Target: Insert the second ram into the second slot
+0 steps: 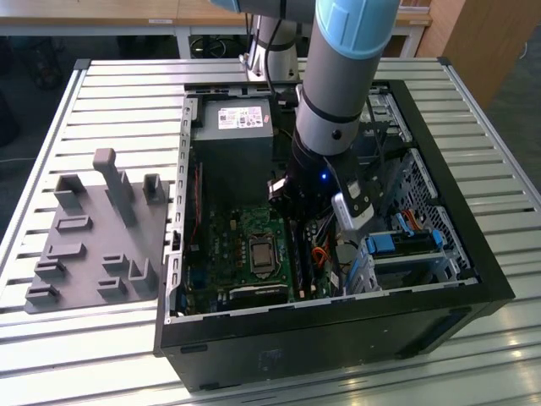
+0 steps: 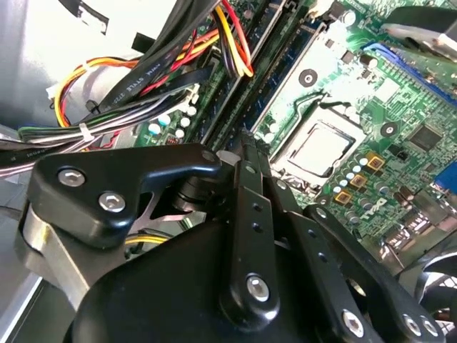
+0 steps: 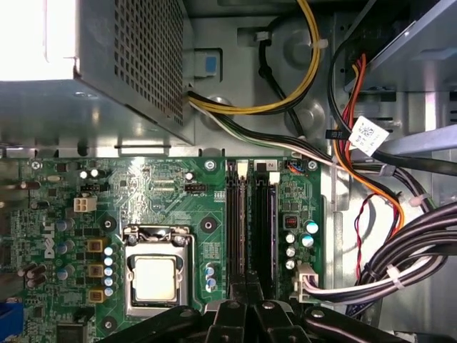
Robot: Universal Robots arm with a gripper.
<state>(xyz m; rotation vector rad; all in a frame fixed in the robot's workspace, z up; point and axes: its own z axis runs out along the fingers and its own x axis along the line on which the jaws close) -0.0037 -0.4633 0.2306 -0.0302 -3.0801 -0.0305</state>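
Observation:
Inside the open computer case [image 1: 338, 334], my gripper [image 1: 303, 230] reaches down over the motherboard's memory slots [image 1: 302, 264]. In both wrist views the two fingers [image 3: 235, 311] lie pressed together, and the gripper [image 3: 246, 277] [image 2: 246, 139] is shut right above the long dark memory slots [image 3: 240, 214] [image 2: 275, 78]. The tips line up with the second slot from the processor socket. A thin grey strip runs edge-on along that slot. I cannot tell whether it is the second ram or whether the fingers pinch it.
The processor socket [image 3: 153, 275] [image 1: 262, 254] lies beside the slots, with the power supply [image 1: 232, 139] behind it. Black and coloured cable bundles [image 3: 400, 264] [image 2: 143, 78] crowd the other side. Light-blue drive-bay clips [image 1: 397, 245] sit at the exterior view's right, and a grey fixture plate [image 1: 97, 237] lies outside the case.

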